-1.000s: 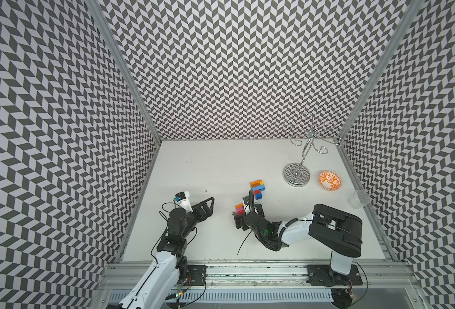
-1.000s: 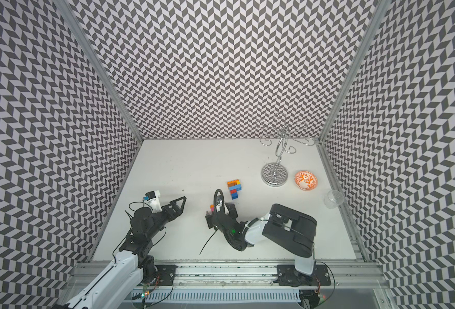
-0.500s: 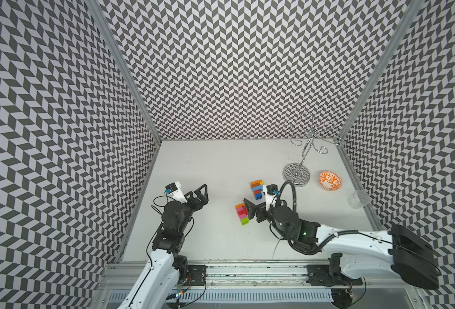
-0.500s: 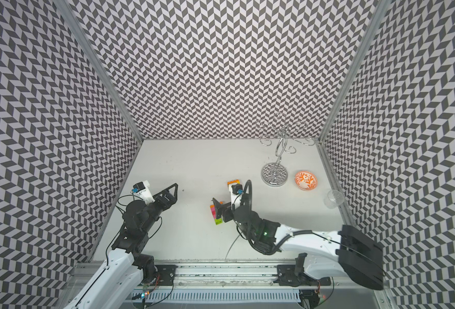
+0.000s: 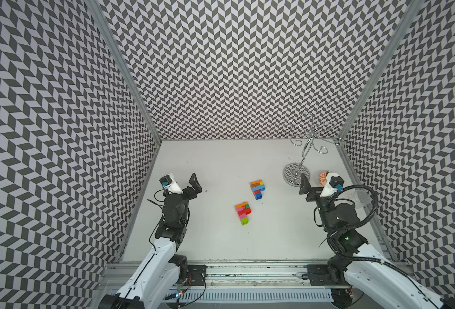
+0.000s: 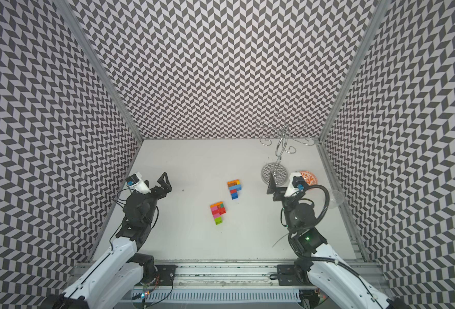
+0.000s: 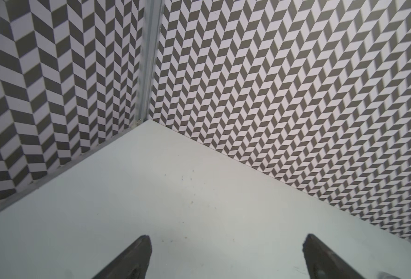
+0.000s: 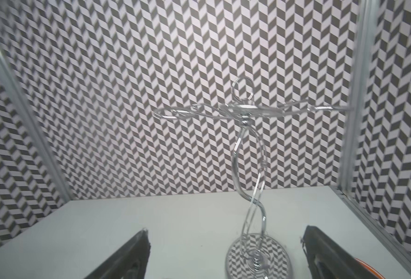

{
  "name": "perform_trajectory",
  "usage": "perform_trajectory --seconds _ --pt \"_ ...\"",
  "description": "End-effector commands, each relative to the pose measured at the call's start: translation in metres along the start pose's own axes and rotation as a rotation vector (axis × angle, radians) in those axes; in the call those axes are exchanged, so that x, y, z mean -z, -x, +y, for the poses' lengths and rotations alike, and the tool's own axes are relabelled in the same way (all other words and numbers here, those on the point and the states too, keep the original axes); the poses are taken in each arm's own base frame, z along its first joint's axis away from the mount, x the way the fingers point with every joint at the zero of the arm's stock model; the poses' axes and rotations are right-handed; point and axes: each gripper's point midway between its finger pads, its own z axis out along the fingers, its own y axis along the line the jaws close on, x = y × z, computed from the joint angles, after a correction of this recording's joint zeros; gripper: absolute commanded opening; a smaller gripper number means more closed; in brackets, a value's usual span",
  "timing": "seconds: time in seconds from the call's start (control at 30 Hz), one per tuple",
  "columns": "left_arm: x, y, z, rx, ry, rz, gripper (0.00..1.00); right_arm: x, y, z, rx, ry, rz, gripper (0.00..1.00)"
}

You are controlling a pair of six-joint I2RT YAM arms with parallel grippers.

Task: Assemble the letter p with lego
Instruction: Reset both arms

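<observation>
**Lego, two small builds, mid-table; both grippers apart and empty**

Item 1: farther lego build (image 5: 257, 189), orange and yellow over light blue, red and blue. It lies flat on the white table (image 5: 221, 248).

Item 2: nearer lego build (image 5: 243, 213), orange and green over pink and red, with lime at the near end. It lies just beside item 1, not touching it.

Left gripper (image 5: 195, 184): raised near the left wall, well apart from both builds. Its fingers (image 7: 137, 256) are spread wide with only bare table between them.

Right gripper (image 5: 305, 186): raised on the right side, fingers (image 8: 132, 253) spread wide and holding nothing. It is just beside the wire stand (image 5: 305, 149) and well apart from the lego.

An orange dish (image 5: 322, 176) sits behind the right wrist.
</observation>
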Motion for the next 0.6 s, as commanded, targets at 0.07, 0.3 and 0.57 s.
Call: perform_trajectory --seconds 0.07,0.3,0.57 --pt "-0.021 0.007 0.036 -0.133 0.149 -0.072 1.0 -0.014 -0.002 -0.049 -0.019 -0.138 -0.048 0.99" --pt "-0.042 -0.032 0.049 -0.177 0.075 -0.014 1.0 -0.02 -0.074 -0.101 -0.02 -0.308 0.058 0.99" --pt "-0.049 -0.029 0.053 -0.225 0.078 -0.123 1.0 -0.043 -0.101 -0.09 0.063 -0.219 0.064 0.99"
